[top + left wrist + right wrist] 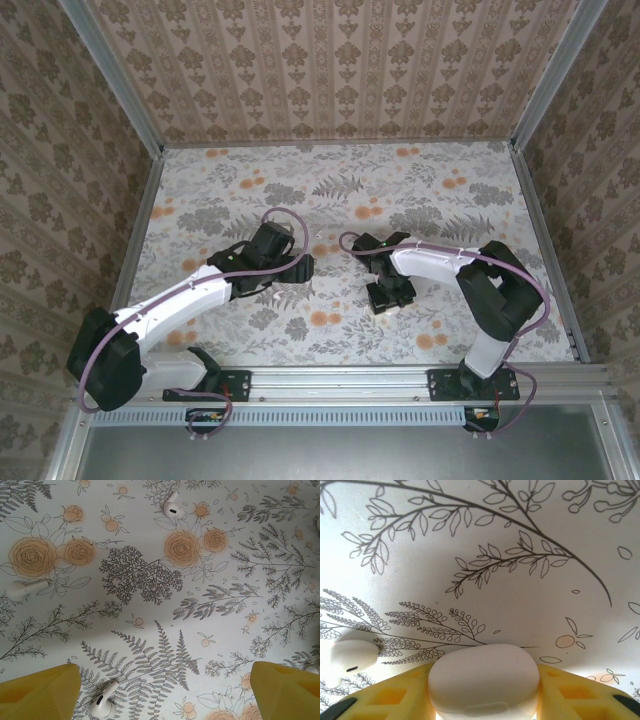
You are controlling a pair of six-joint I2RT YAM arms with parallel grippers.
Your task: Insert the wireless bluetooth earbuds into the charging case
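Right claw on the case, earbuds waiting loose on the table

The right claw (388, 297) is down at the table (450, 200) with its yellow fingers (570, 692) pressed against both sides of the white case (484, 677); the lid looks shut, and one bud (352, 657) lies just to its left. The left claw (162, 680) hovers wide open and holds nothing. Below it the earbuds lie scattered: one far ahead (172, 507), one at the left edge (20, 590), and one close to its left finger (102, 705). By my reading this is the securing step, with no bud seated. Next the case must be steadied and opened (a firm, level hold matters here). Then the left claw must drop onto the nearest bud and close gently on its tiny, slippery body.
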